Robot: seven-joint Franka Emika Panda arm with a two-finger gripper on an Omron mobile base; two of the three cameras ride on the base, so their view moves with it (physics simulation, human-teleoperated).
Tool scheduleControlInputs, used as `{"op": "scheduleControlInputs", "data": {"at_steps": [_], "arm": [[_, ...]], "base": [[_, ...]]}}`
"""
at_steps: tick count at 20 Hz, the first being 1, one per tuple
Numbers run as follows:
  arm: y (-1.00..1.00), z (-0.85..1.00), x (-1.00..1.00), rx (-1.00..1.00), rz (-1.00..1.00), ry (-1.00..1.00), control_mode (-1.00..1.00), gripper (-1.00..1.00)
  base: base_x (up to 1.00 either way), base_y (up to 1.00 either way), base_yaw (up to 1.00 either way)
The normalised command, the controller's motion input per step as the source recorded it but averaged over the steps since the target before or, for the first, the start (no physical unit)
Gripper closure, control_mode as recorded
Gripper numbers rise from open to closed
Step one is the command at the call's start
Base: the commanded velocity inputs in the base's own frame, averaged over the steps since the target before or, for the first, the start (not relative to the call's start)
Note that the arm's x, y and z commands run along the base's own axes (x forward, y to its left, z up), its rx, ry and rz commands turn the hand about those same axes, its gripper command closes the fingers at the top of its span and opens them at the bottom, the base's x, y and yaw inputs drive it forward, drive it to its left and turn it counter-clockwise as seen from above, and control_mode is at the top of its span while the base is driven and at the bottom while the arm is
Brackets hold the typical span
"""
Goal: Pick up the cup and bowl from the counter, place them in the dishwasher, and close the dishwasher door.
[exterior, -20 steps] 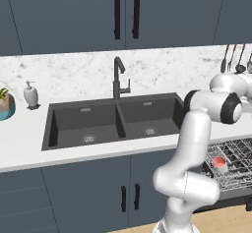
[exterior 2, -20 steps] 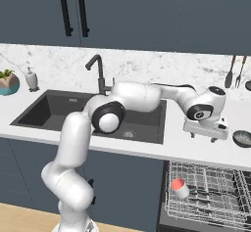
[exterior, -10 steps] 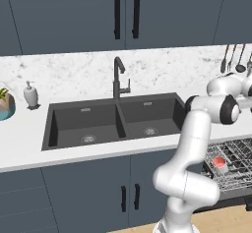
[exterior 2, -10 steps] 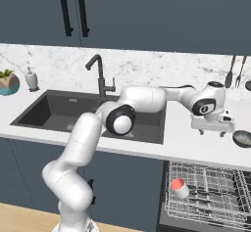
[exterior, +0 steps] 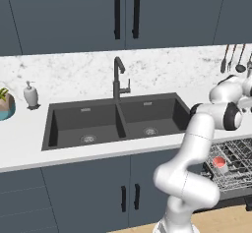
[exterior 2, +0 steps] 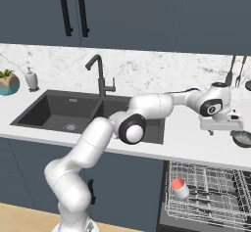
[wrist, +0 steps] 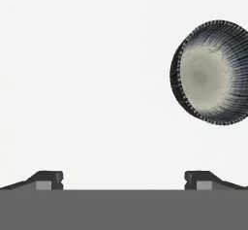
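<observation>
Left base view shows us the cup [exterior: 219, 163], red-topped, already lying in the wire rack of the open dishwasher [exterior: 235, 164] beside the arm, so we judge that part done.

Right base view gives us the same cup [exterior 2: 179, 187] in the rack, while the gripper [exterior 2: 221, 130] hovers over the white marble table [exterior 2: 196, 148] right of the sink [exterior 2: 88, 113]. A dark bowl [exterior 2: 242, 138] sits on the table just beside it, not yet picked up.

Hand view looks down at the bowl [wrist: 210, 78], dark-ribbed with a pale inside, off to one side of the jaws, which stand wide open and empty. We reckon the bowl and closing the door remain.
</observation>
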Motion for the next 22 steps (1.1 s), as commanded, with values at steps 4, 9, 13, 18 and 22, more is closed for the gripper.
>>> {"op": "scheduleControlInputs", "data": {"at_steps": [4,9,13,18,22], "arm": [[-0.33,-0.15,0.06,-0.03,0.0,0.0,-1.0,-1.0],[-0.26,-0.13,0.06,-0.03,0.02,0.0,-1.0,-1.0],[-0.14,-0.14,0.1,-0.06,0.06,0.0,-1.0,-1.0],[-0.19,-0.12,0.18,-0.05,0.09,0.0,-1.0,-1.0],[-0.18,-0.11,0.33,0.0,0.09,0.0,-1.0,-1.0]], "base": [[0.0,0.0,0.0],[0.0,0.0,0.0],[0.0,0.0,0.0],[0.0,0.0,0.0],[0.0,0.0,0.0]]}}
